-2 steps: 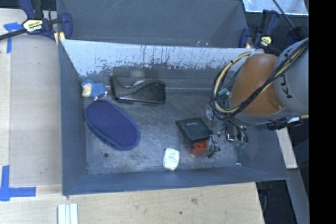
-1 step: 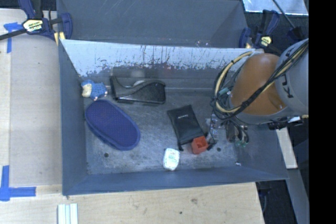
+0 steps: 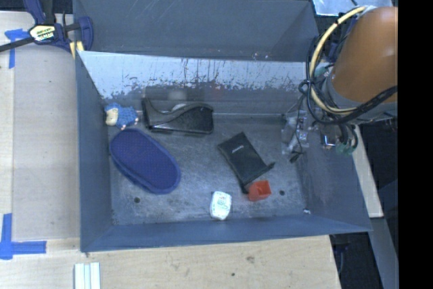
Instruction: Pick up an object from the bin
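My gripper [image 3: 295, 141] hangs low at the right side of the bin, close to the right wall. Just left of it a flat black rectangular case [image 3: 241, 157] lies at an angle on the floor. A small red block [image 3: 259, 191] sits at the case's lower end, below and left of the gripper. Further left, near the front wall, rests a small white roundish object [image 3: 220, 205]. I see nothing held in the gripper.
A blue oval pad [image 3: 144, 160] lies at the left. Along the back wall sits a black stapler-like object [image 3: 179, 118], with a small blue and cream figure [image 3: 118, 116] in the back left corner. The orange-covered arm and its cables overhang the right rim.
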### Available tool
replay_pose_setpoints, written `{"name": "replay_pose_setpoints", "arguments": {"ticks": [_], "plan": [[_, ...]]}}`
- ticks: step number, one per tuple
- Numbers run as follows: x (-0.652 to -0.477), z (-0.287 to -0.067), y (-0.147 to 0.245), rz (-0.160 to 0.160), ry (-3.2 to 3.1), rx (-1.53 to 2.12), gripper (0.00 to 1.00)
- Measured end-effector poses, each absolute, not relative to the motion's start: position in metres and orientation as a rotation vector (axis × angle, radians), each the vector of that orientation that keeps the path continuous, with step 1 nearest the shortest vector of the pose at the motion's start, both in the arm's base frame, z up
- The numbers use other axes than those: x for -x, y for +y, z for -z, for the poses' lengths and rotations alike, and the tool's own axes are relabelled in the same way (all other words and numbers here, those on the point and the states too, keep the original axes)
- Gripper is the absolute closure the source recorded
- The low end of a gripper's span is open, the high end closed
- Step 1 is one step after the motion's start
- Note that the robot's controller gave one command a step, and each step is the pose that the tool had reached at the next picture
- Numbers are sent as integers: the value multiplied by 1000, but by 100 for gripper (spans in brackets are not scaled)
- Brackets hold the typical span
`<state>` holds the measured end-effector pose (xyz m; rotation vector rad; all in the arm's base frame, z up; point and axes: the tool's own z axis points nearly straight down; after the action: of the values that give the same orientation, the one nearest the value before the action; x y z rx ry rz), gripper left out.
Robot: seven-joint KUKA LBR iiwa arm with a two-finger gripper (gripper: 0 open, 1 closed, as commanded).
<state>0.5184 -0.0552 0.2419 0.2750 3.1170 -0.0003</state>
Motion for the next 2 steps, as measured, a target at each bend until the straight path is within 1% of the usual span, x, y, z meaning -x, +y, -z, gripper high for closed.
{"name": "replay_pose_setpoints", "arguments": {"ticks": [1, 2], "plan": [[-517, -237, -55, 1, 3126, -275, 0], [-506, -90, -57, 0, 3137, 259, 0]]}}
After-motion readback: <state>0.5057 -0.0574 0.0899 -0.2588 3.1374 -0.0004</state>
